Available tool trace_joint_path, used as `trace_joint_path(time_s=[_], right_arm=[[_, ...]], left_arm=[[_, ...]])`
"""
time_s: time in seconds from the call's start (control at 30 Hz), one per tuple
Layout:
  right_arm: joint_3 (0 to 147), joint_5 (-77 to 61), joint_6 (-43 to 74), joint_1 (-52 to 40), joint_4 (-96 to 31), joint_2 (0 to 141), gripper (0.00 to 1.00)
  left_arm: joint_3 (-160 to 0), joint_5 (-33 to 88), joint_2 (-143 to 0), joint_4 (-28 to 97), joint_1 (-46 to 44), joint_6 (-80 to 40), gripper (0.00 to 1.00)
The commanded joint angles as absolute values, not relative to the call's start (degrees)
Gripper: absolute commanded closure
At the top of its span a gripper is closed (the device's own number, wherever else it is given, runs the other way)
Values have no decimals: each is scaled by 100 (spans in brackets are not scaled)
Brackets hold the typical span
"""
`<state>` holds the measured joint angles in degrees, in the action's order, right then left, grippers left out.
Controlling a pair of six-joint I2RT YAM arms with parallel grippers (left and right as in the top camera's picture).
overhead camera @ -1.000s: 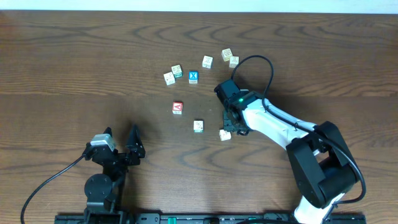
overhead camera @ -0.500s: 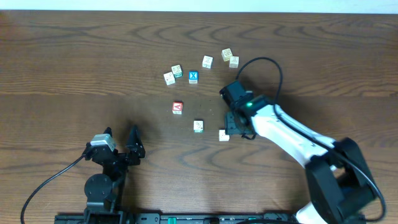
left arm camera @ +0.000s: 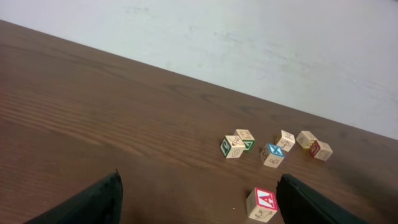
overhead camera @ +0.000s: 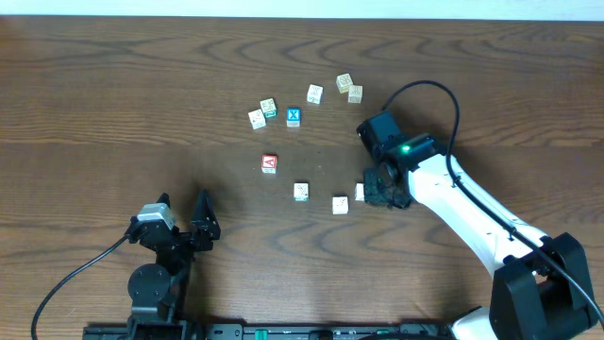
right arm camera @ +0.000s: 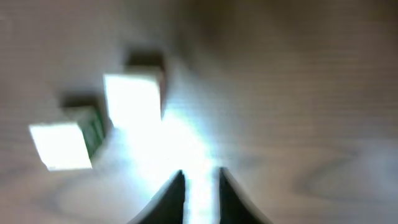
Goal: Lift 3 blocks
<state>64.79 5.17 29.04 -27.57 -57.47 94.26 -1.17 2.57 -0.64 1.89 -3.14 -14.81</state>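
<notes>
The right arm stretches from the near right corner to mid-counter, its right pincer (overhead camera: 379,188) low over the wood and closed on nothing. The left arm sits folded at the near left, the left pincer (overhead camera: 183,212) spread wide and empty. Overhead, 3 cream blocks lie near the right pincer: the nearest block (overhead camera: 360,192) just beside the right pincer's tip, the middle block (overhead camera: 340,204) and the far block (overhead camera: 301,192) further left. The right wrist view, heavily blurred, shows only 2 pale blocks and the fingers (right arm camera: 177,190) nearly together. The left wrist view shows the red cube (left arm camera: 262,204) and blue cube (left arm camera: 272,155) side-on, with a pale wall (left arm camera: 249,37) behind.
</notes>
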Motion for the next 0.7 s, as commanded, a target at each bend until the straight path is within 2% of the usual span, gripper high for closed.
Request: trace_joint_path(time_s=[0.0, 0.23, 0.43, 0.67], right_arm=[[6563, 381, 3127, -2932, -5992, 9323, 99], [6490, 141, 3129, -3555, -6165, 9323, 99], [6169, 141, 3173, -3983, -5612, 9325, 95], [5586, 97, 3168, -4060, -4661, 9327, 93]], left_arm=[[-23, 80, -43, 412, -292, -1470, 21], [-23, 78, -60, 410, -292, -1470, 20], [-23, 80, -62, 410, -292, -1470, 20], [-23, 78, -62, 410, -292, -1470, 20]])
